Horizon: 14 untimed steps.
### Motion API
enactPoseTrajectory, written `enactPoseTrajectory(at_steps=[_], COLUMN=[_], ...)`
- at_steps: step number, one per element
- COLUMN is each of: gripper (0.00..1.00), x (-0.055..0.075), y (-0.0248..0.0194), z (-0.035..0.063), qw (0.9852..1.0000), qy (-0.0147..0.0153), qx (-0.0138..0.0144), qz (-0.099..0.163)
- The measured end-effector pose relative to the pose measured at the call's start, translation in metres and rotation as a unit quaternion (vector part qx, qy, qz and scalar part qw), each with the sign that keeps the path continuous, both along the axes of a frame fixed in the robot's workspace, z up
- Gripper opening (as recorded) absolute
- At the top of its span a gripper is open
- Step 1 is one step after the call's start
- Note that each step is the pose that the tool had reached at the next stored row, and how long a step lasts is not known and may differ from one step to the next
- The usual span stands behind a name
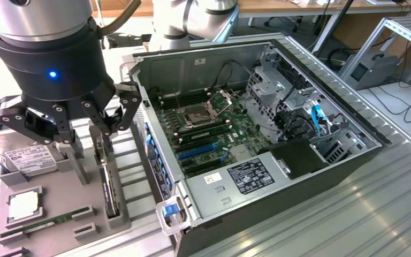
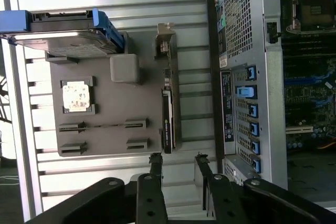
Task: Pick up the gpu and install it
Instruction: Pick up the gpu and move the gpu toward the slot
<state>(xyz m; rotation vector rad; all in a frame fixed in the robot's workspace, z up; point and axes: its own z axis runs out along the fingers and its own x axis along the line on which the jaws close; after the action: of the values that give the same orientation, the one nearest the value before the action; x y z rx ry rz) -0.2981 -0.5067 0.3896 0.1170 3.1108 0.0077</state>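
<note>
The gripper (image 2: 178, 162) hangs with its fingers (image 2: 156, 167) spread apart, holding nothing and touching nothing, just above the gpu (image 2: 167, 125). The gpu stands on edge in a slot at the side of the grey tray (image 2: 116, 109) nearest the case (image 2: 247, 51), its silver bracket at one end. Further across the tray lie a RAM stick (image 2: 102, 126), a chip (image 2: 77, 96) and the hard drive (image 2: 73, 35).

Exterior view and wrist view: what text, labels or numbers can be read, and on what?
No text reads legibly.
Hard drive white label: too small to read.
Black sticker and white sticker in the computer case: too small to read.
gpu: no readable marking.
</note>
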Motion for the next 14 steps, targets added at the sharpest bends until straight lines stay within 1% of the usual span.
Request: enactPoseTrajectory(at_steps=[2,3,4,5,6,14], gripper=[0.48,0.48,0.54,0.54,0.6,0.6], x=[0.0,0.0,0.0001,0.0001,0.0001,0.0002], y=[0.0,0.0,0.0,0.0,0.0,0.0], z=[0.0,0.0,0.0,0.0,0.0,-0.0002], qw=[1.0,1.0,1.0,1.0,1.0,1.0], qy=[0.0,0.0,0.0,0.0,0.0,0.0], qx=[0.0,0.0,0.0,0.0,0.0,0.0], qz=[0.0,0.0,0.0,0.0,0.0,0.0])
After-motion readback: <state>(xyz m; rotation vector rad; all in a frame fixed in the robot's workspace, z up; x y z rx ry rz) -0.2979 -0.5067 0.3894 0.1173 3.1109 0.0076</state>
